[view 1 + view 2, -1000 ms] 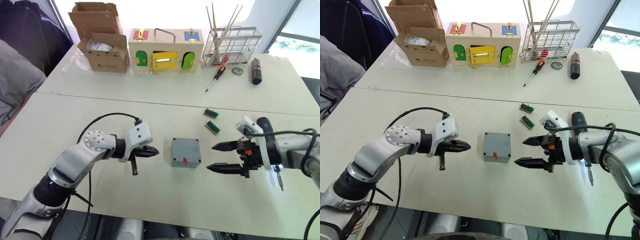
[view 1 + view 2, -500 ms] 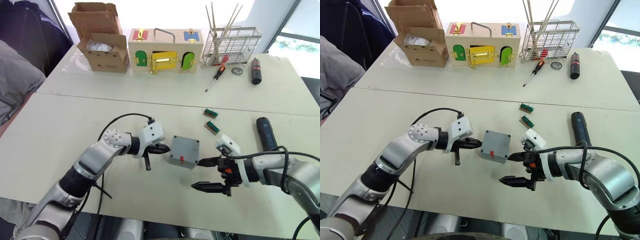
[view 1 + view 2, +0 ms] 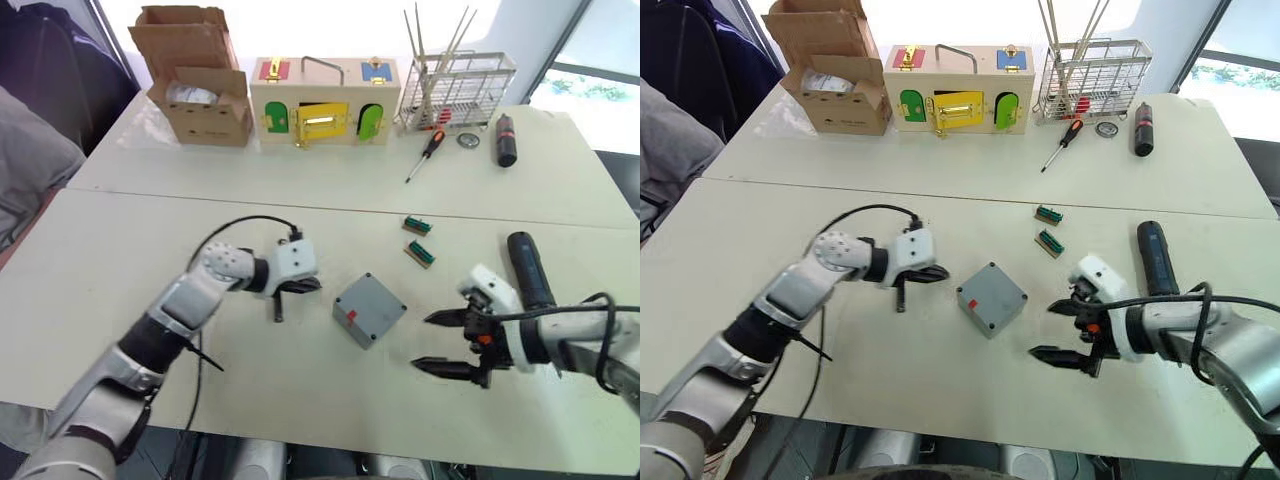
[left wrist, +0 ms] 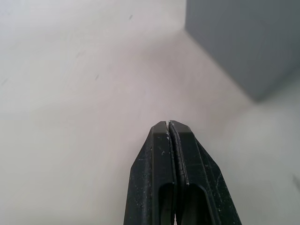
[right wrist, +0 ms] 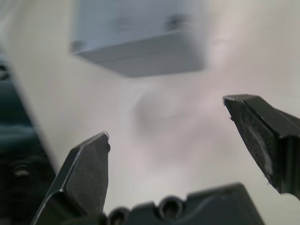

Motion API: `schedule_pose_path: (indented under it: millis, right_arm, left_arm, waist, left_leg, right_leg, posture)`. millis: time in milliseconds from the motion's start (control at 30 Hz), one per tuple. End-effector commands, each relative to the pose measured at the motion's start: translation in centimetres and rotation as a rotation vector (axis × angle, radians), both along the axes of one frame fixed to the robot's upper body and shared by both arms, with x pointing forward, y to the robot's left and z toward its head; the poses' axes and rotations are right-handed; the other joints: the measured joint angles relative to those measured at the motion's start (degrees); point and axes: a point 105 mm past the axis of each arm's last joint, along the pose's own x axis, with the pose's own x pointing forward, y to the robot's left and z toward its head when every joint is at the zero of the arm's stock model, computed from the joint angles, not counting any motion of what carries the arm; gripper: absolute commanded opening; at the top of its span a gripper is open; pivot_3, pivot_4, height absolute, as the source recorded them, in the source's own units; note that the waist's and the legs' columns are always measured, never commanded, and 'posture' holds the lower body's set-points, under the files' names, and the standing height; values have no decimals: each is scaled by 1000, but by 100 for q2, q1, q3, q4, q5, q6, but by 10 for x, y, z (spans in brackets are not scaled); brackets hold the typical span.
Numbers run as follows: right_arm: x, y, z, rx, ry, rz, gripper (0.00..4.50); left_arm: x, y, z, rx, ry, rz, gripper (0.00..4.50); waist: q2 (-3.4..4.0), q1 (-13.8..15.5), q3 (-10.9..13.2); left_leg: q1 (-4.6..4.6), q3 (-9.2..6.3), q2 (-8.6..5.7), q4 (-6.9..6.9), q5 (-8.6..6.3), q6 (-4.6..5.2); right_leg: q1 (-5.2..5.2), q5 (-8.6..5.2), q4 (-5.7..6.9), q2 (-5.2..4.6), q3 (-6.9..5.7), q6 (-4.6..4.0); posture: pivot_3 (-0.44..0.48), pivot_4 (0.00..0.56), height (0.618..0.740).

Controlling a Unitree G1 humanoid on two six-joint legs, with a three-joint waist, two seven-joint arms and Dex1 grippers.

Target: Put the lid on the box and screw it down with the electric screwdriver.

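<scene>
The small grey box (image 3: 352, 325) lies on the white table, turned cornerwise, with a red mark on its near side. The lid (image 3: 373, 298) sits on top of it, and a corner screw hole shows in the right wrist view. My left gripper (image 3: 312, 285) is shut and empty, just left of the box and a small gap away; its wrist view shows the closed fingertips (image 4: 168, 125) and the box (image 4: 243, 42). To the right of the box my right gripper (image 3: 420, 341) is open and empty, pointing at it. The electric screwdriver (image 3: 530, 268) lies on the table beyond my right arm.
Two small green connectors (image 3: 417, 240) lie behind the box. At the back stand a cardboard carton (image 3: 200, 75), a wooden box with coloured doors (image 3: 322, 100) and a wire rack (image 3: 455, 90). A red-and-black hand screwdriver (image 3: 424, 155) and a black cylinder (image 3: 503, 140) lie near the rack.
The box has turned cornerwise. My left gripper, at the box's left side half a second ago, has drawn back left. My right gripper has pulled away to the right.
</scene>
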Motion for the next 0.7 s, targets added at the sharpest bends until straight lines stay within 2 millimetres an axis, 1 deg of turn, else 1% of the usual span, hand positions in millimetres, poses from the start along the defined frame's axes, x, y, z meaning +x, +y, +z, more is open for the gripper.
schedule_pose_path:
  millis: [33, 67, 167, 267, 300, 367, 467, 533, 700]
  right_arm:
    - [16, 6, 3, 13, -83, 39, 4460]
    - [19, 7, 3, 15, -90, 46, 4460]
    - [24, 21, 4, 32, -113, 140, 4460]
    - [24, 29, 4, 45, -109, 196, 4460]
    - [23, 31, 4, 46, -105, 209, 4460]
    - [15, 40, 2, 62, -74, 277, 4460]
    - [2, 51, -1, 80, -34, 344, 4460]
    - [-3, 54, -5, 76, -18, 361, 4460]
    - [-1, 54, -10, 65, -24, 320, 4460]
  left_arm:
    - [-37, -8, 14, -28, 75, -132, 0]
    - [-43, -9, 13, -25, 96, -149, 0]
    - [-65, -18, 11, -96, 197, -167, 0]
    - [-70, -23, 9, -114, 215, -157, 0]
    - [-70, -25, 9, -129, 219, -149, 0]
    - [-65, -34, 5, -142, 200, -131, 0]
    - [-60, -40, -1, -134, 182, -122, 0]
    - [-53, -42, -3, -132, 170, -111, 0]
    - [-33, -42, -4, -112, 107, -97, 0]
  waist:
    - [0, -50, 0]
    - [1, -56, 0]
    - [0, -64, 0]
    - [0, -65, 0]
    - [1, -55, 0]
    - [1, -45, 0]
    - [0, -58, -1]
    - [0, -61, -1]
    - [0, -60, -1]
  left_leg:
    - [0, 1, 0, 1, 0, 0]
    - [-1, 1, -1, 1, 0, 0]
    - [-1, 0, -2, 4, 0, -1]
    - [-1, -1, -1, 5, 0, -1]
    - [-1, -3, 0, 4, 0, 0]
    - [0, -4, -1, 6, 0, 0]
    - [-1, -3, -4, 7, 0, 0]
    - [-1, -2, -4, 6, 0, 0]
    - [1, -2, -2, 6, 1, -1]
  right_leg:
    - [0, 0, 0, -1, 0, 0]
    - [1, 0, 0, -7, 1, 0]
    - [3, 0, 1, -10, 1, 0]
    - [1, 0, 2, -10, 1, 0]
    - [2, 0, 2, -9, 2, 0]
    - [4, 0, 4, -9, 1, 0]
    - [5, 0, 3, -9, 1, 0]
    - [3, 0, 4, -8, 0, 0]
    - [2, 0, 6, -8, -1, 0]
  posture:
    - [0, 150, 740]
    - [0, 150, 740]
    - [0, 150, 740]
    - [0, 150, 740]
    - [0, 150, 740]
    - [0, 150, 740]
    - [0, 150, 740]
    - [0, 150, 740]
    - [0, 150, 740]
